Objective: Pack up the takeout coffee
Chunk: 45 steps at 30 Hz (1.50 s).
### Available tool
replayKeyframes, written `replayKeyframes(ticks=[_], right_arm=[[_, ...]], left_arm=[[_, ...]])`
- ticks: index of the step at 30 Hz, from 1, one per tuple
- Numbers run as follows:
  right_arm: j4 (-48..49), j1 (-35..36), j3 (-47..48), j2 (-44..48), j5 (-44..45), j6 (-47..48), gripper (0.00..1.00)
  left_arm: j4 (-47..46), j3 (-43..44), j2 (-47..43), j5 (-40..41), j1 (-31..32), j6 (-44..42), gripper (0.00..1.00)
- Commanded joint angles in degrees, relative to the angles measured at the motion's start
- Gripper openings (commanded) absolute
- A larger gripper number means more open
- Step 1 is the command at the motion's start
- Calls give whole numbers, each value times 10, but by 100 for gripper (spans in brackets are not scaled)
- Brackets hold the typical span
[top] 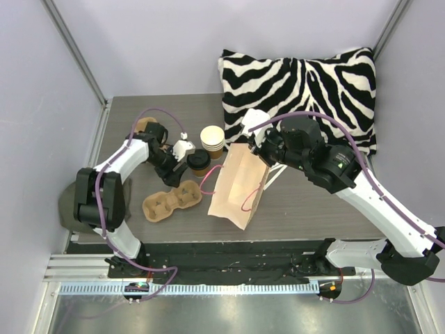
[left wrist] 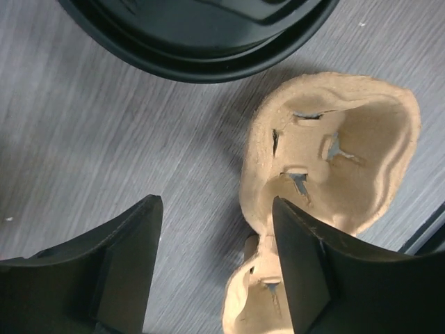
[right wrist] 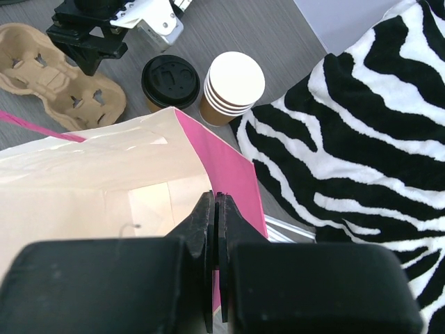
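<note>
**Q:** Where are the coffee cups?

**A:** A nested stack of cups [top: 213, 139], cream-white rims above a brown side, stands upright on the grey counter [top: 313, 202]. It is just beside the open mouth of a paper bag [top: 236, 188], and outside it. Close against the stack, on the side toward the left arm, stands a brown cup [top: 199, 170] capped with a round black lid [top: 198, 160].

**Q:** What are the two arms doing?

**A:** The right tool [right wrist: 215, 209] is pressed together, pinching the bag's upper rim, with its pink outer side showing beside it. The left tool [left wrist: 217, 212] is spread and hovers low over the cup carrier. The carrier's edge sits between its black fingers [left wrist: 118, 278], and the lid's edge lies just ahead of it.

**Q:** What else is there?

**A:** A tan moulded-pulp cup carrier [top: 172, 202] lies flat under the left tool. In the wrist view, one finger partly covers it. A zebra-striped pillow [top: 306, 83] rests at the counter's far right corner.
</note>
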<state>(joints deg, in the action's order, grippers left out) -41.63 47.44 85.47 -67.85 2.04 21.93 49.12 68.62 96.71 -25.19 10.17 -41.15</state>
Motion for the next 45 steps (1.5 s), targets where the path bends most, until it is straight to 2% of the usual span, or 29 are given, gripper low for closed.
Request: replayKeyframes(ticks=[1, 2, 7, 8, 10, 11, 14, 18, 21, 26, 28, 29, 31, 32, 33, 35, 37, 38, 40, 41, 42, 43, 44, 45], right_arm=[[37, -1, -4, 11, 2, 1, 1], [38, -1, -3, 11, 2, 1, 1], [37, -1, -1, 13, 3, 1, 1], [37, -1, -1, 15, 5, 1, 1], [37, 0, 0, 19, 7, 1, 1], [37, -1, -2, 20, 8, 1, 1], [37, -2, -7, 26, 9, 0, 1], [37, -2, -11, 31, 8, 1, 1], [37, -2, -13, 34, 9, 2, 1], [37, -2, -20, 40, 8, 2, 1], [39, -2, -22, 40, 7, 1, 1], [39, -2, -22, 40, 7, 1, 1], [39, -2, -21, 41, 7, 3, 1], [38, -2, -21, 41, 9, 4, 1], [39, -2, -21, 42, 7, 4, 1], [38, -2, -21, 41, 5, 6, 1], [37, -2, -21, 40, 3, 7, 1], [37, -3, -21, 40, 2, 8, 1], [37, -2, -21, 37, 2, 9, 1], [37, -2, -21, 37, 1, 10, 1], [37, -2, -21, 35, -2, 10, 1], [37, -2, -21, 35, -3, 10, 1], [37, -2, -21, 32, -2, 10, 1], [37, -2, -21, 31, -4, 9, 1]], left_arm=[[-47, -32, -2, 15, 13, 47, 66], [-51, -37, 1, 22, 13, 53, 65], [-57, -40, 6, 70, 8, 87, 43], [-55, -40, 2, 71, 5, 98, 33], [-46, -42, -5, 73, -3, 114, 21], [-42, -43, -12, 70, -16, 134, 11], [-25, -48, -24, 54, -51, 156, 0], [-21, -47, -23, 49, -99, 221, 0], [-18, -44, -21, 35, -159, 264, 0], [-39, -67, -45, 30, -185, 359, 0], [-46, -78, -60, 16, -185, 387, 3], [-45, -82, -64, 9, -186, 404, 12], [-42, -89, -76, 0, -187, 409, 22], [-40, -89, -89, 1, -188, 409, 34], [-38, -89, -97, 2, -189, 408, 38], [-36, -88, -128, 5, -190, 391, 57], [-37, -71, -144, 4, -190, 344, 64], [-26, -59, -148, -10, -190, 321, 73], [2, -8, -140, -40, -187, 205, 80], [54, 13, -130, -81, -184, 145, 86], [91, 34, -102, -93, -179, 27, 88], [132, 64, -81, -96, -165, -40, 89], [198, 111, -62, -84, -157, -84, 89], [215, 134, -21, -75, -153, -114, 90]])
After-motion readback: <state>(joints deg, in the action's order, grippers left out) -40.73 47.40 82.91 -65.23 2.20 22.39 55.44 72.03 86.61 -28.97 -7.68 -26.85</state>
